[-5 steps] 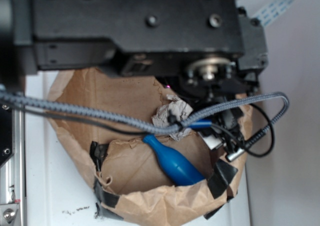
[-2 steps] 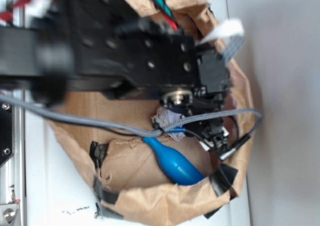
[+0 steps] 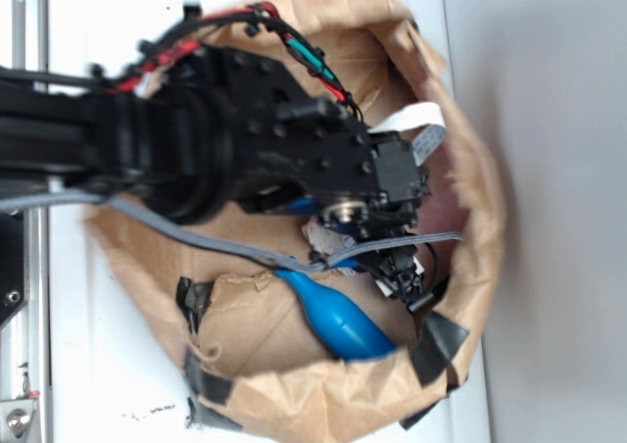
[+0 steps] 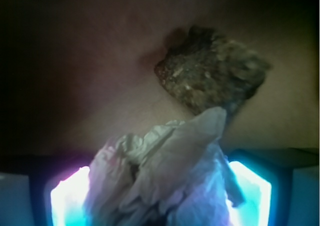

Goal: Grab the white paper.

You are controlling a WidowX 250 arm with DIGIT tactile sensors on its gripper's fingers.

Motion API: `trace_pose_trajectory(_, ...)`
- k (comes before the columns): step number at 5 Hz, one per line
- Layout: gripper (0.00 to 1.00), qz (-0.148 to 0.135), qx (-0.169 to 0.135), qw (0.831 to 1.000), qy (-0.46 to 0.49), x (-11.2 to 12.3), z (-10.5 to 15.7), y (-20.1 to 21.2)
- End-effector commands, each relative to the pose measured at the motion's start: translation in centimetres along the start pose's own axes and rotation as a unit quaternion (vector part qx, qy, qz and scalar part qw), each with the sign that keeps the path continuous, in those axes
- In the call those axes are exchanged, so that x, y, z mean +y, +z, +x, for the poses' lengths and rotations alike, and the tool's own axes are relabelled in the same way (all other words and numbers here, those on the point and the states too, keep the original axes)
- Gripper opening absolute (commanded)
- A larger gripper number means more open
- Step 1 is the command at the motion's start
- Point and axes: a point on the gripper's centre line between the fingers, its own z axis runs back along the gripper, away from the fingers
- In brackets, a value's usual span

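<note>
White surface carries a brown bag patched with black tape. From nine o'clock a black arm reaches into the bag. At centre lies a blue bottle, neck toward ten o'clock. Just beyond it, toward one o'clock, the paper peeks out under the arm. Right of it sits the tool. From the wrist, the paper fills the gap between the lit fingers; whether they pinch it cannot be told. A dark lump lies at twelve o'clock.
</note>
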Motion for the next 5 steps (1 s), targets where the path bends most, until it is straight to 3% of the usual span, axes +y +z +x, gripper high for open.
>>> trace_pose_trajectory(1, 0.0, -0.045, -0.022, 0.999, 0.0, -0.6, 1.4, 5.1)
trace_pose_trajectory(2, 0.0, -0.084, -0.039, 0.996, -0.009, -0.9, 1.0, 10.3)
trace_pose_trajectory(3, 0.0, -0.097, -0.047, 0.994, -0.012, 0.0, 0.9, 15.0)
trace_pose_trajectory(4, 0.0, -0.072, -0.056, 0.996, -0.018, 1.1, 0.2, 17.6)
trace_pose_trajectory(5, 0.0, -0.02, -0.048, 0.996, -0.072, 1.2, -0.5, 17.9)
